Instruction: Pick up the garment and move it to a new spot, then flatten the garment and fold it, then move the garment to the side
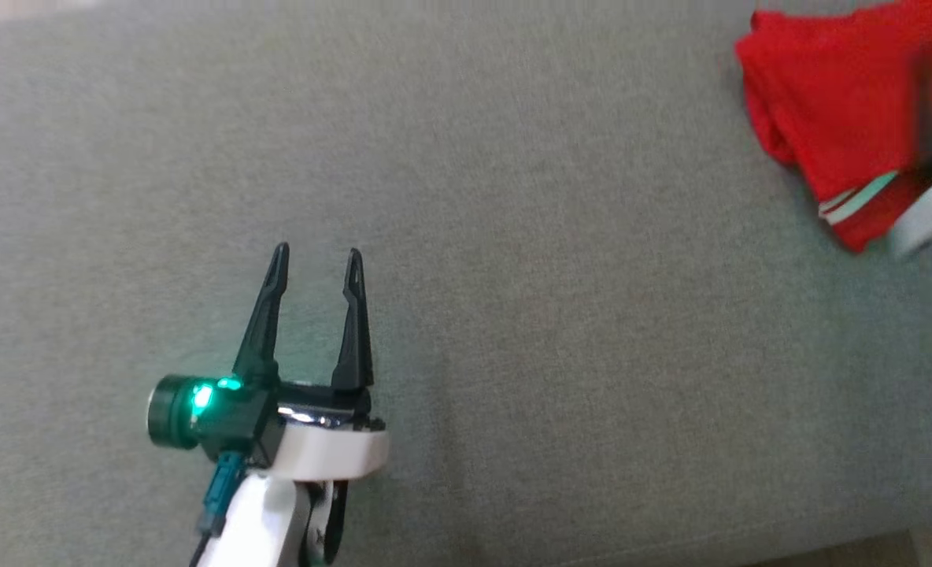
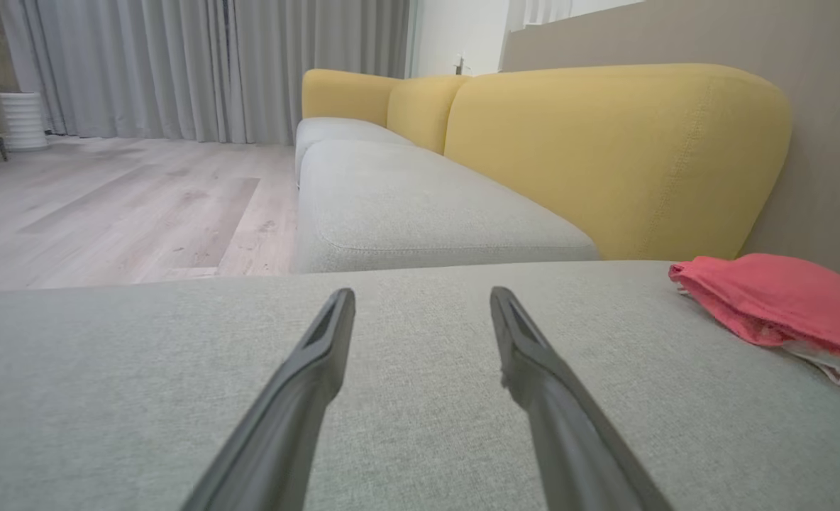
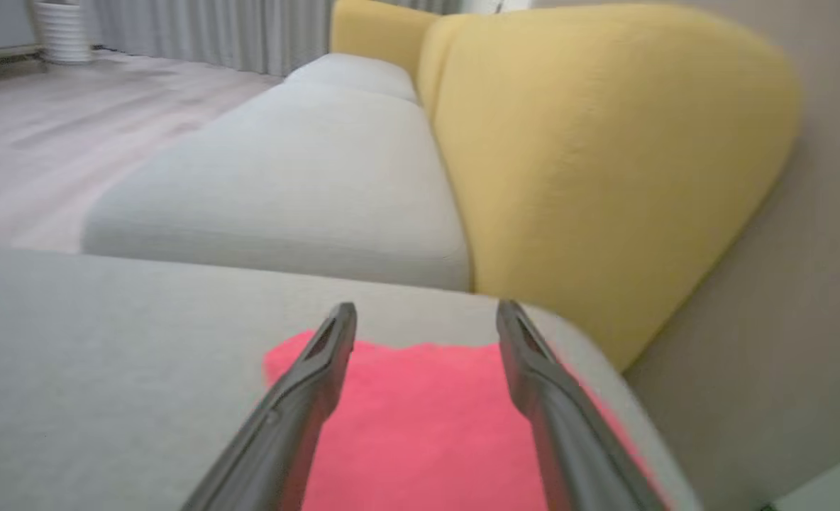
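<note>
Grey sofa cushion is bearing the folded red garment under the right gripper, jaws spread and empty, which should be rising straight off to spare the fold, while the left gripper is hovering open.

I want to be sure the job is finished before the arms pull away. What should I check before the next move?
1. Garment folded: ok, a compact bundle.
2. Garment at the side: ok, near the grey cushion's right edge.
3. Left pincer empty: ok, open over bare cushion.
4. Right pincer open: ok, jaws apart over the garment.
5. Right fingers clear of fabric: cannot tell, blurred.
</note>
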